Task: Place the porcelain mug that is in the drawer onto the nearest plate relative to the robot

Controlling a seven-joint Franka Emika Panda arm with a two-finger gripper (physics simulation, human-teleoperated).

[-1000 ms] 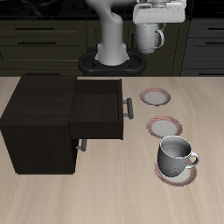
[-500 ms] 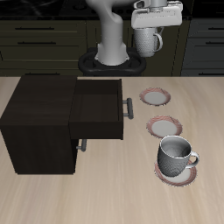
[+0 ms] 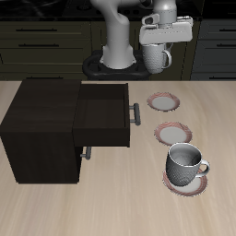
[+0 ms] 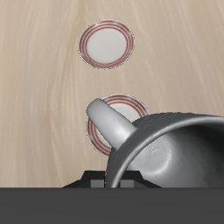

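Note:
My gripper (image 3: 159, 44) is shut on the porcelain mug (image 3: 157, 58), a grey-white ribbed mug, and holds it in the air at the table's back, above the plate (image 3: 164, 100) nearest the robot base. In the wrist view the mug (image 4: 171, 150) fills the near field, and its loop handle (image 4: 108, 121) covers part of that plate (image 4: 132, 107). The dark drawer (image 3: 101, 115) stands pulled open, and its inside looks empty. Its grey bar handle (image 3: 135, 112) faces the plates.
A dark cabinet (image 3: 39, 129) holds the drawer. A second pink-rimmed saucer (image 3: 172, 134) lies mid-table and also shows in the wrist view (image 4: 107, 44). A second grey-white mug (image 3: 185, 164) stands on a third saucer (image 3: 188, 184) near the table's front edge.
My gripper has come down with the mug toward the back plate. The drawer, the saucers and the second mug have not moved.

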